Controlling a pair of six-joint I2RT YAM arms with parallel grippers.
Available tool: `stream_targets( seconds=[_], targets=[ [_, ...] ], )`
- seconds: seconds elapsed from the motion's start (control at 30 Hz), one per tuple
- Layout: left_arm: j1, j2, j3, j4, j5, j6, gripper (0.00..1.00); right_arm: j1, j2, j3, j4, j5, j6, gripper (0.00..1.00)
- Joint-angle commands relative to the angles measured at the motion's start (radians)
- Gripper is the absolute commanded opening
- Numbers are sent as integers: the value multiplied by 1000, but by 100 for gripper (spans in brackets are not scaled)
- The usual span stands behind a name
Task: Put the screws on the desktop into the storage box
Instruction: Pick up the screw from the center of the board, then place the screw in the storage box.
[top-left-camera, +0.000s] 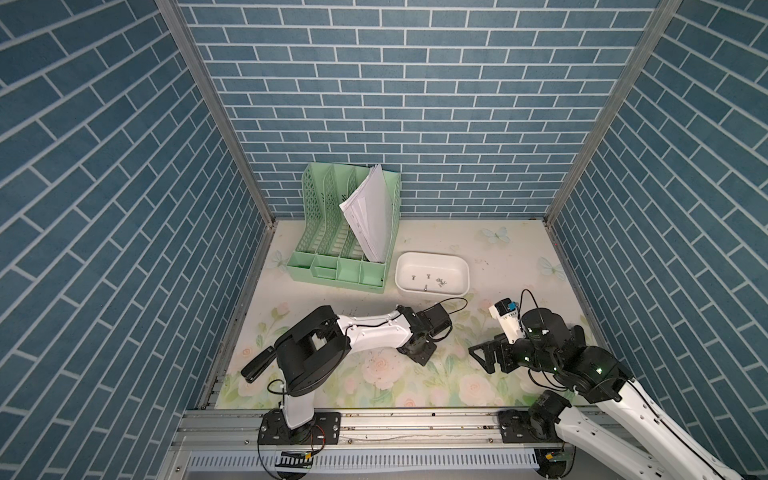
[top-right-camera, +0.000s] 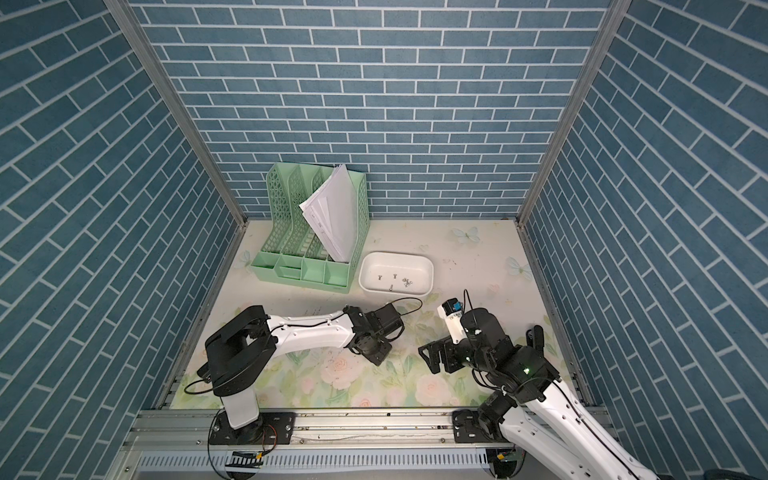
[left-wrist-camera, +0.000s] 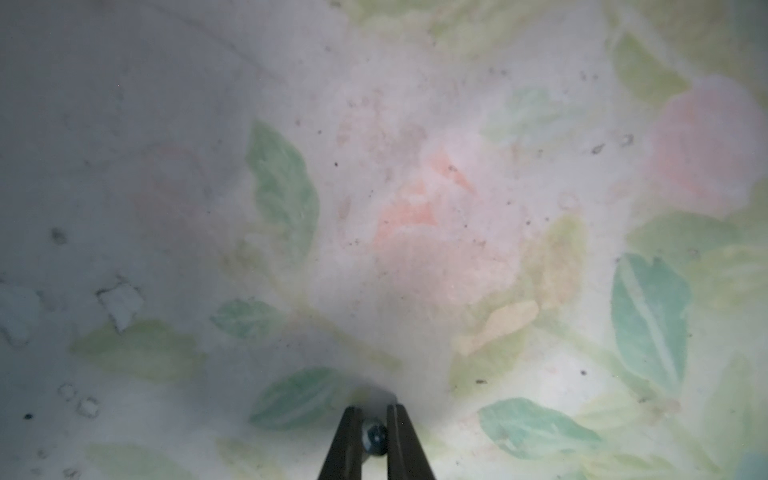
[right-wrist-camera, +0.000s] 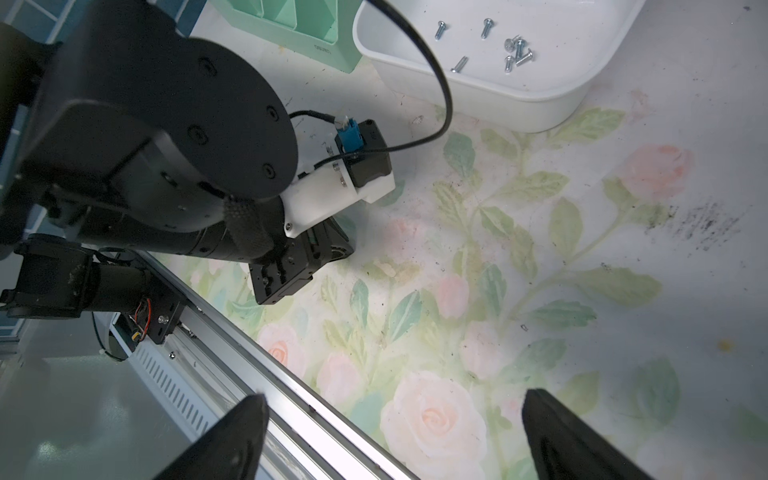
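Left claw (left-wrist-camera: 372, 412) pinches one screw (left-wrist-camera: 375, 438) down at the desktop (left-wrist-camera: 415, 249).
In both top views the box (top-left-camera: 432, 254), holding loose screws (top-left-camera: 428, 276), sits at 12 o'clock from that claw, bare desktop between; rack (top-left-camera: 345, 249) at 11. Only the left wrist view shows the pinched screw. Right claw (right-wrist-camera: 392, 401) gapes wide, empty.

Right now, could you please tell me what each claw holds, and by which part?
The left claw pinches one screw at its head; right claw is open, empty.

White storage box (top-left-camera: 454, 265), rose-printed cream desktop (top-left-camera: 478, 245), seemingly silver-blue screw (left-wrist-camera: 375, 436)
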Motion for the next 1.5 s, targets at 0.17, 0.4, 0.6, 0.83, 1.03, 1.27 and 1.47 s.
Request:
stream_targets(
  seconds=[0.17,0.4,0.6,0.83,1.03,1.27,1.47],
  targets=[
    [64,-58,55,21,45,-14,14,5,-46,15,14,73,44,100],
    [134,-64,148,65,110,-19,14,5,-88,6,39,85,64,99],
    [210,-34,246,125,170,-41,14,5,-109,-1,47,86,73,99],
    [284,55,353,215,231,-76,17,5,-122,-8,50,86,81,99],
    [336,135,414,277,258,-101,21,4,-120,-14,57,86,85,99],
    [366,131,425,286,271,-104,23,5,-122,-23,74,85,97,99],
    [368,32,350,278,299,-98,32,5,-96,-42,145,86,111,99]
  ],
)
